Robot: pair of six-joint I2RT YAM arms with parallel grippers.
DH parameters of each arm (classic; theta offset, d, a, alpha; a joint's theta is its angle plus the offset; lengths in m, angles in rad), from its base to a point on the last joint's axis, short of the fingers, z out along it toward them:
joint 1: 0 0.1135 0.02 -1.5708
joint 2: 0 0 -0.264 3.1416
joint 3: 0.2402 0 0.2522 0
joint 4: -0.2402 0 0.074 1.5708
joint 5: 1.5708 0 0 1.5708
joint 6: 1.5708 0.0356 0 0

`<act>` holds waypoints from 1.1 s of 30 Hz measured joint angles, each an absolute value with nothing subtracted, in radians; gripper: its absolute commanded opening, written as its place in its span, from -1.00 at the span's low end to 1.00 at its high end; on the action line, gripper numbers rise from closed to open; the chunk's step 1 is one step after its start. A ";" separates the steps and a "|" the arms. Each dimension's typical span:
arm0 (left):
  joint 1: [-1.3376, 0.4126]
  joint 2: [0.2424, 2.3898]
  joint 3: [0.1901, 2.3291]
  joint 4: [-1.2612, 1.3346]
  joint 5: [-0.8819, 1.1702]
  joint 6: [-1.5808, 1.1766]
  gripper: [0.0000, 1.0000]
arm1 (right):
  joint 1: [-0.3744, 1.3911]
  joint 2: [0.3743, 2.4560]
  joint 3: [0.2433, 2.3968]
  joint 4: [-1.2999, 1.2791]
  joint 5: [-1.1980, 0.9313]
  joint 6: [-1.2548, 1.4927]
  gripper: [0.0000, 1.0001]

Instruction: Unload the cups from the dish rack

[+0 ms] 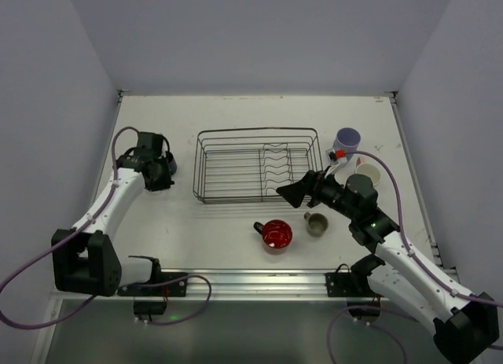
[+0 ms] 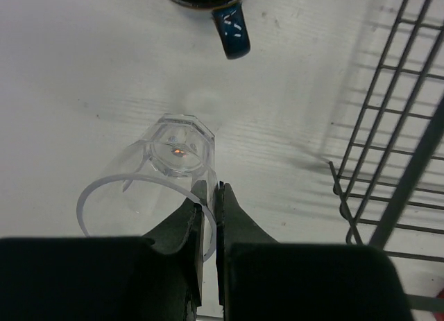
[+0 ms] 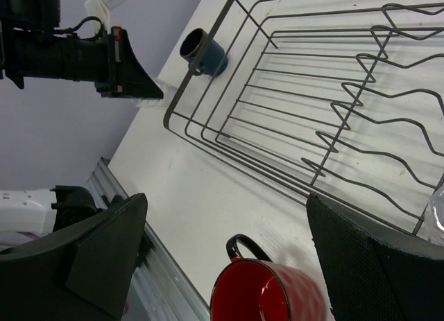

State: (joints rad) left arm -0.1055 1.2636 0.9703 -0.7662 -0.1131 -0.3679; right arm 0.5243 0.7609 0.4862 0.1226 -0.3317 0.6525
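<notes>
The dish rack (image 1: pixel 258 175) stands mid-table with a clear glass in it. My left gripper (image 2: pixel 211 196) is shut on the rim of a clear glass (image 2: pixel 177 150), which stands upright with its base at the table, left of the rack. A dark blue cup (image 2: pixel 232 31) sits just beyond it. My right gripper (image 3: pixel 229 245) is open and empty, hovering above the rack's front right corner; the red handled mug (image 3: pixel 274 297) is in front of the rack (image 3: pixel 312 106). The dark blue cup (image 3: pixel 203 50) also shows in the right wrist view.
A small olive-beige cup (image 1: pixel 316 223) sits right of the red mug (image 1: pixel 277 235). A lavender tumbler (image 1: pixel 346 140) and a pale cup (image 1: pixel 367 175) stand right of the rack. The rack's wire edge (image 2: pixel 399 141) is close on my left gripper's right.
</notes>
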 measured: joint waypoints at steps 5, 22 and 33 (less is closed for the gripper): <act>-0.105 1.371 0.913 -0.743 -0.120 -0.385 -0.92 | 0.524 0.719 0.486 0.089 -0.305 0.641 0.98; -0.105 1.396 0.888 -0.698 -0.168 -0.384 0.41 | 0.524 0.735 0.490 0.040 -0.201 0.606 0.87; -0.108 1.062 1.033 -0.632 -0.056 -0.387 0.57 | 0.524 0.866 0.587 -0.140 0.063 0.528 0.29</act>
